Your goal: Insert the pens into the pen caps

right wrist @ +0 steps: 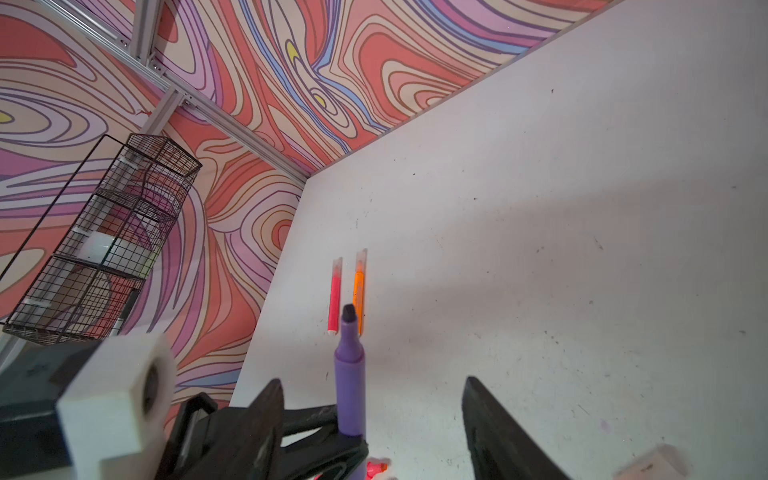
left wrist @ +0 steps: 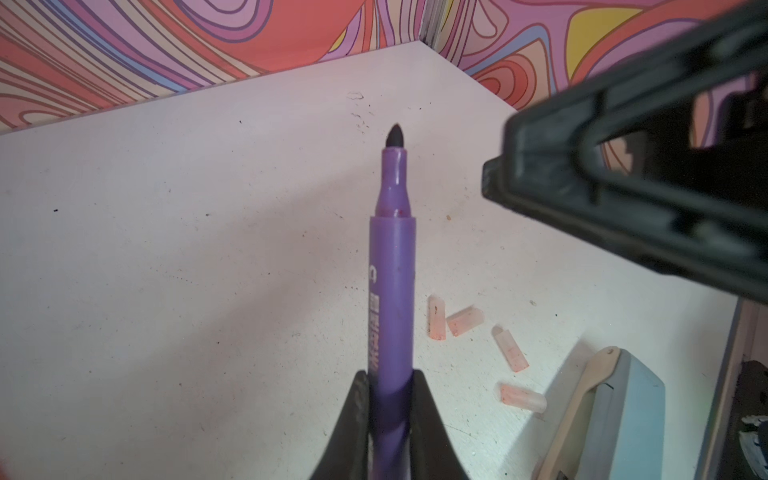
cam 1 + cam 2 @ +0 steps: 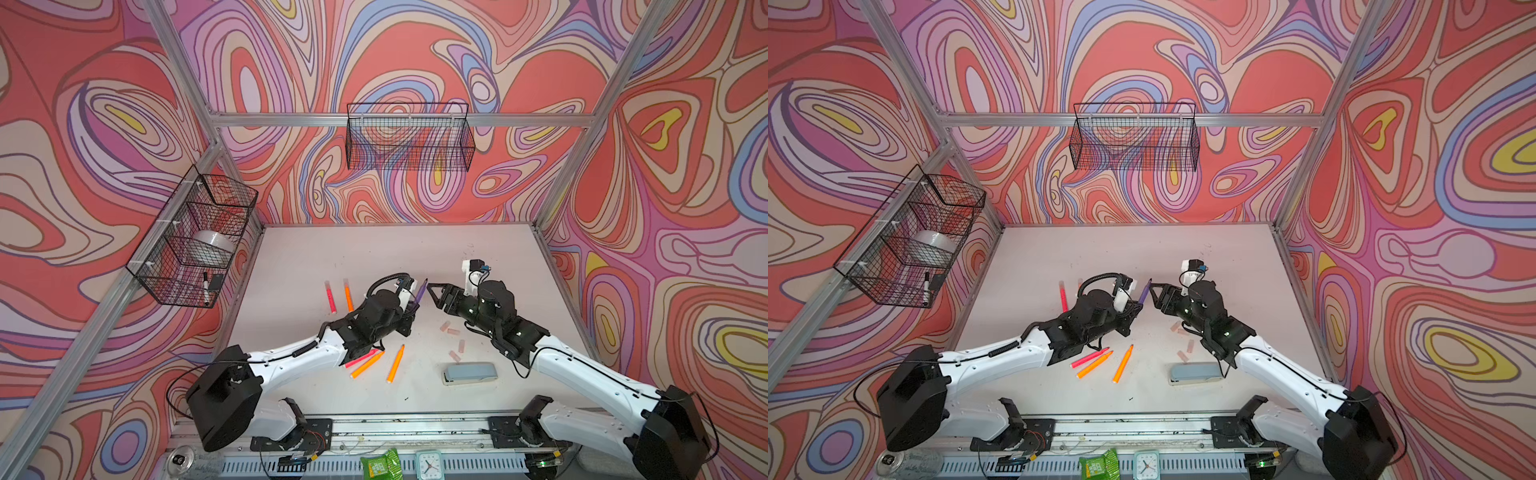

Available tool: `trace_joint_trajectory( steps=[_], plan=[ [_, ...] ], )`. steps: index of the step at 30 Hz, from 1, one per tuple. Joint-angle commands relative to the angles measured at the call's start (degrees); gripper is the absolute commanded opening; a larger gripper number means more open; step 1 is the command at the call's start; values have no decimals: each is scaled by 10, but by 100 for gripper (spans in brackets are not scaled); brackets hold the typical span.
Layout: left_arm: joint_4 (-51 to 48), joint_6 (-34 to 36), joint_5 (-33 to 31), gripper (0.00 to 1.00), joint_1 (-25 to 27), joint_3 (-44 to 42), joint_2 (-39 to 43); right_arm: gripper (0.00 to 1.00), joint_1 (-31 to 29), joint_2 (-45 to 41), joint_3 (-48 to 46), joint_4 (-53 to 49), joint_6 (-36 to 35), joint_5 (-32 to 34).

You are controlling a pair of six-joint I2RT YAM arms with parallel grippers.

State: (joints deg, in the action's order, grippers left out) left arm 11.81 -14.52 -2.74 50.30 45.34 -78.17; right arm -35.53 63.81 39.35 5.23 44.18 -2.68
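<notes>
beyond the grey-blue stapler (image 2: pixel 615 415), above the white tabletop (image 2: pixel 166 249), the left gripper (image 2: pixel 390 390) was clamped on the tail end of the slim purple felt-tip pen (image 2: pixel 392 266), whose dark nib was bare and pointed up and away. the right gripper (image 1: pixel 372 384) hung just beside that nib with its jaws apart and nothing between them. four short translucent pale-pink caps (image 2: pixel 510 349) lay flat just past the stapler's far side, two of them touching or nearly so. off to the stapler's side, under the left arm, an uncapped pink pen (image 3: pixel 361 358) and two uncapped orange pens (image 3: pixel 395 363) lay loose. well beyond those, a capped pink pen (image 3: pixel 331 297) and a capped orange pen (image 3: pixel 348 296) lay side by side. the likely trouble was an empty hand closing so near the nib, which would smear or crush it. the caps looked light and slick, so a pinch could flick one away or catch the close pair together. gripped only by its tail, the pen could pivot or slide when a cap was pressed on.
</notes>
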Motion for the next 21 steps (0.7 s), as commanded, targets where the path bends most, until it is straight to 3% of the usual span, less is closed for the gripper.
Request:
trace_joint_trajectory(
  steps=[1,21],
  plan=[
    [23,11,15,0,0,-7,9,68,2,17,-1,22,1,-24],
    [16,9,76,0,1,12,-20,48,2,62,24,19,-1,-58]
  ],
)
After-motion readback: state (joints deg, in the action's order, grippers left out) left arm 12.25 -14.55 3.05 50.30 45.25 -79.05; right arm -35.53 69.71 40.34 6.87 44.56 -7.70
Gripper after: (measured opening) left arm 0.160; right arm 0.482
